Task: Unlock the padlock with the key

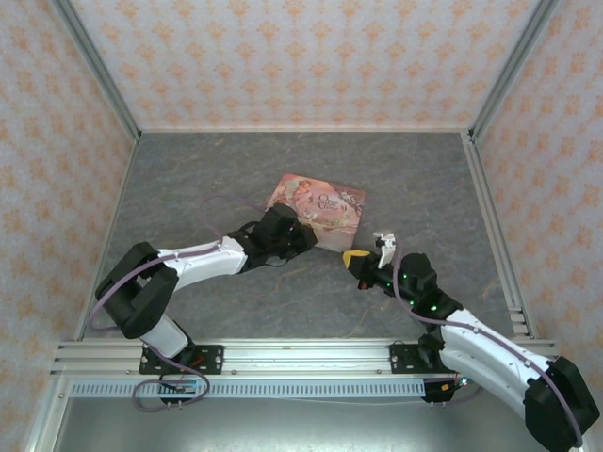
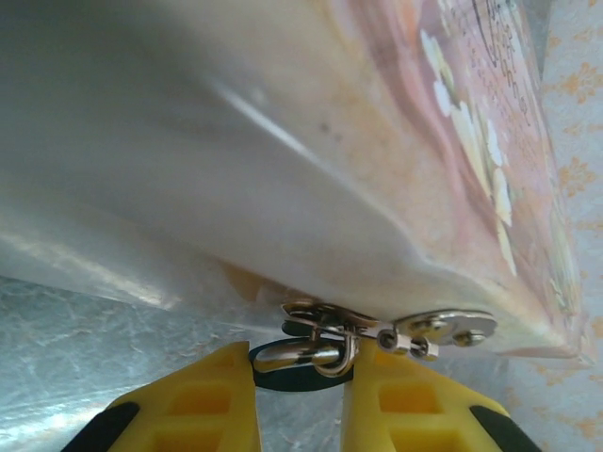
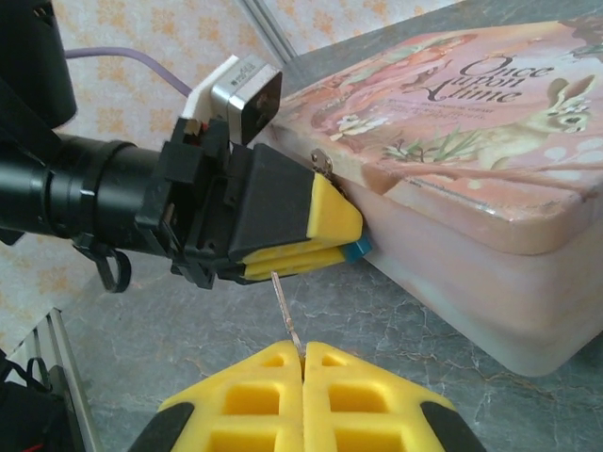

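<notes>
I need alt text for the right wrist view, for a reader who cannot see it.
The right claw, shut, holds a thin metal key pointing up toward the left claw, which grips a small blue padlock at the side of a pink illustrated tin.

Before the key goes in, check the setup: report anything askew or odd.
The key leans slightly in the shut right hand, its tip by a finger of the left hand, aside from the teal corner of the padlock clamped there. The tin looks undamaged; nothing spilled.
</notes>
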### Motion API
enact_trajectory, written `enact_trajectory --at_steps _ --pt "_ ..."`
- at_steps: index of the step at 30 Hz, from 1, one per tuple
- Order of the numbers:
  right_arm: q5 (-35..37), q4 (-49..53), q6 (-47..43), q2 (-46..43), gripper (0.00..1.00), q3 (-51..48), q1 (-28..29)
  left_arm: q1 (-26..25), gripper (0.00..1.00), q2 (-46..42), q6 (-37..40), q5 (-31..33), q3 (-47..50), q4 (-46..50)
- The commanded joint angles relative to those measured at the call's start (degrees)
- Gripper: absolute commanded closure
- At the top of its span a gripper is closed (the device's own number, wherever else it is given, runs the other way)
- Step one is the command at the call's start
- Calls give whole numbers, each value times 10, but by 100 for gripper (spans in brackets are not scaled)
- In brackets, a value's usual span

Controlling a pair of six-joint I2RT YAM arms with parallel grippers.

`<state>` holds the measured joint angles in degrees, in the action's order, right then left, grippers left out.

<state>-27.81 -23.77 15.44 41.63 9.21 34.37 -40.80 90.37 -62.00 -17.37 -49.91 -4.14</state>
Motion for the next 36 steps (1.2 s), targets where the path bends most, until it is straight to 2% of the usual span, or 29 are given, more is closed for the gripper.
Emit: enact_trajectory --at_steps 1,6,17,26,36 --pt "-11 -53 -33 14 100 -8 5 -10 87 -20 -49 -15 -39 3" --pt "-15 -74 -48 49 100 -3 4 -17 88 -15 -82 -22 -54 2" --pt "11 -91 -91 134 100 24 4 -19 88 -22 -99 -23 -64 11" --pt "-16 -168 -79 239 100 56 4 -19 88 -27 -99 -22 -66 20" --pt "9 -182 -83 251 100 51 5 -19 88 -27 -99 -24 -65 23"
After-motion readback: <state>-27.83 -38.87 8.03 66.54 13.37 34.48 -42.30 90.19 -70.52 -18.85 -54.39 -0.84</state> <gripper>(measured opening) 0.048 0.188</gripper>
